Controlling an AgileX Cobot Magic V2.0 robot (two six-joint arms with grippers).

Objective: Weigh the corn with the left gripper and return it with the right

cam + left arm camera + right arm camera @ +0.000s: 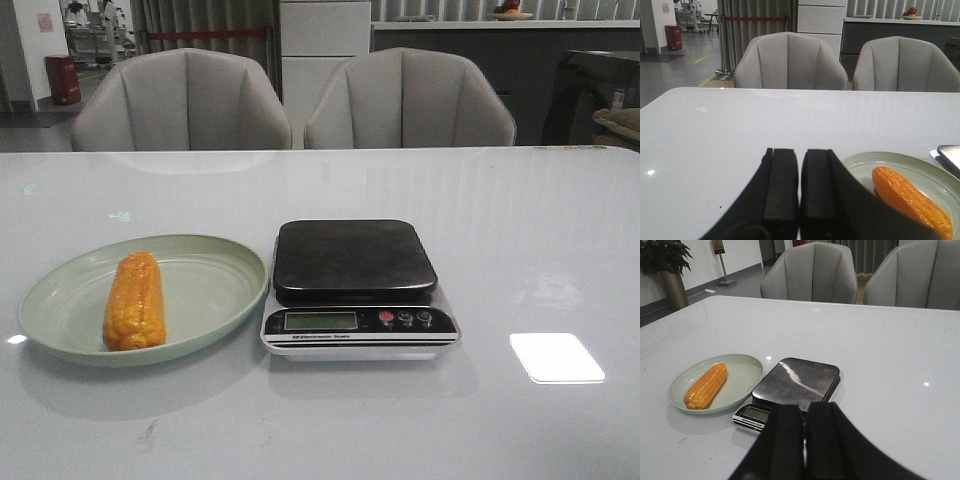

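The orange-yellow corn (135, 301) lies on a pale green plate (215, 290) left of the scale (355, 288), whose black platform (352, 260) is bare. Neither arm shows in the front view. In the left wrist view my left gripper (800, 155) is shut and empty, hanging over the table with the corn (910, 200) and plate (860, 167) just to its side. In the right wrist view my right gripper (805, 410) is shut and empty, in front of the scale (790, 387); the corn (706, 385) on the plate (742, 380) lies beyond.
Two grey chairs (185, 100) (410, 98) stand behind the table's far edge. The scale's display and buttons (405, 318) face the robot. A bright light reflection (556, 357) lies on the white tabletop at the right.
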